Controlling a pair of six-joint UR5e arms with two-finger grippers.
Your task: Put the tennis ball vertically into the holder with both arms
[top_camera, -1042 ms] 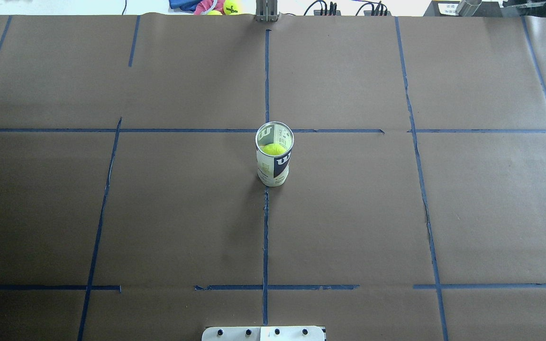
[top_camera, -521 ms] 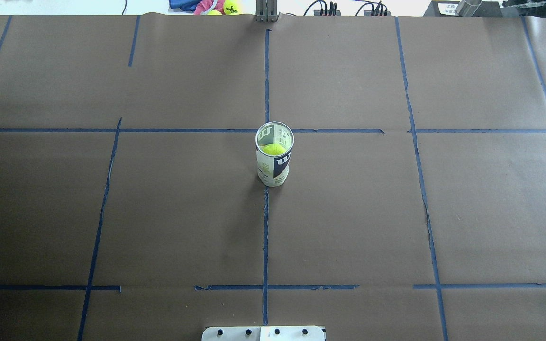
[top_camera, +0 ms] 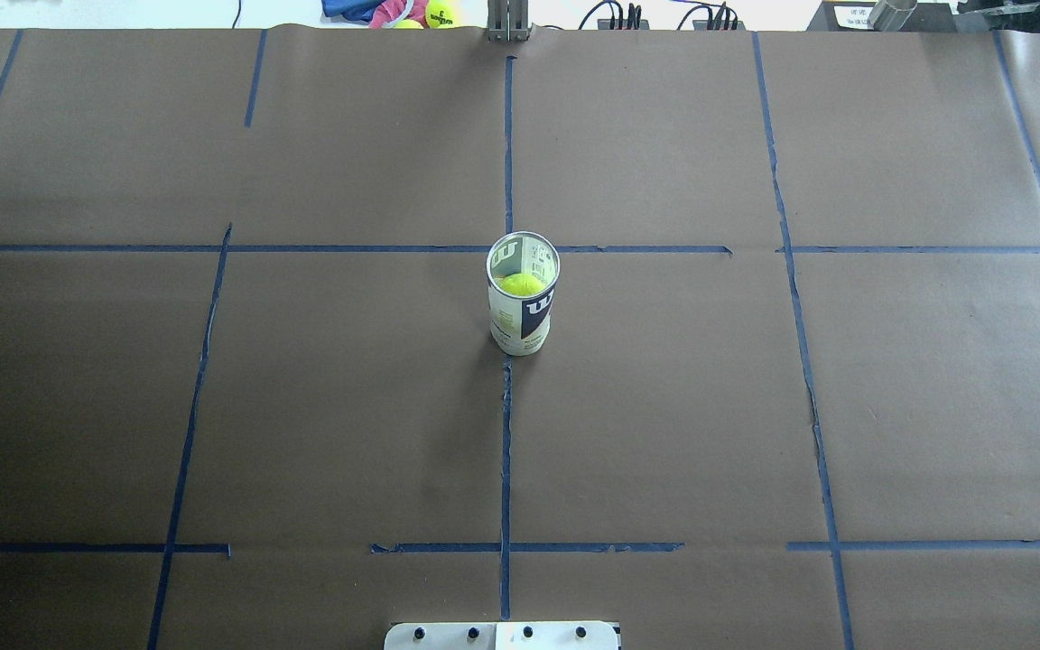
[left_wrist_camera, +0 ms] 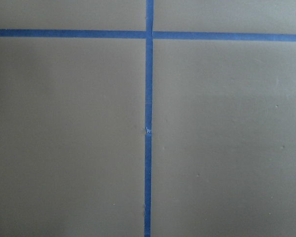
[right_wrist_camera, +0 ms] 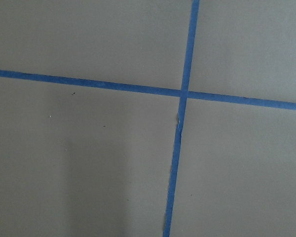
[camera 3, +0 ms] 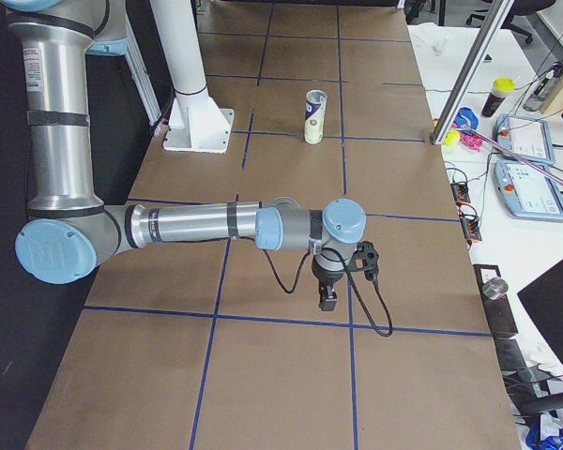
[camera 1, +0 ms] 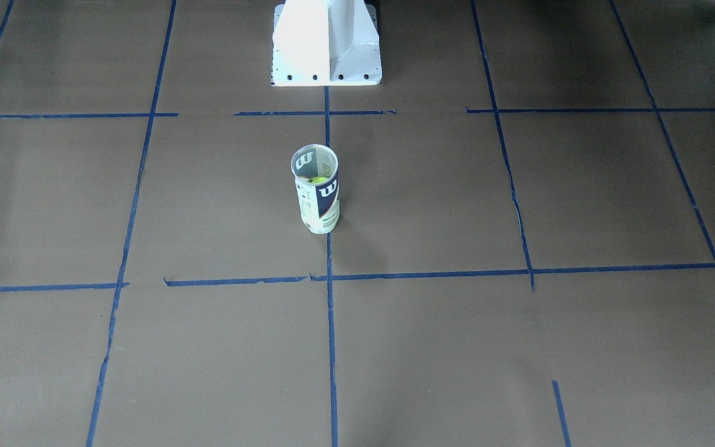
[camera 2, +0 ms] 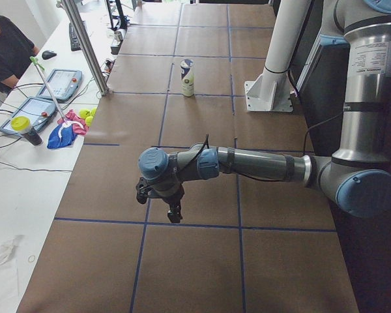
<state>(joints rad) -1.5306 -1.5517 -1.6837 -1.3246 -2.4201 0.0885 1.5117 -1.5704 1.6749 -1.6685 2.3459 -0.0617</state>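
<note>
You are seeing the tennis ball (top_camera: 522, 284) sitting inside the holder (top_camera: 523, 311), which is standing upright, mouth open, on the centre blue tape line (top_camera: 506, 451) of the brown tabletop (top_camera: 664, 406). The left arm (camera 2: 260, 163) and right arm (camera 3: 188, 225) are stretching low over opposite ends of the tabletop, well apart from the holder. The left jaws and right jaws are pointing down at the paper. You cannot tell from these side views how far either pair is parted.
</note>
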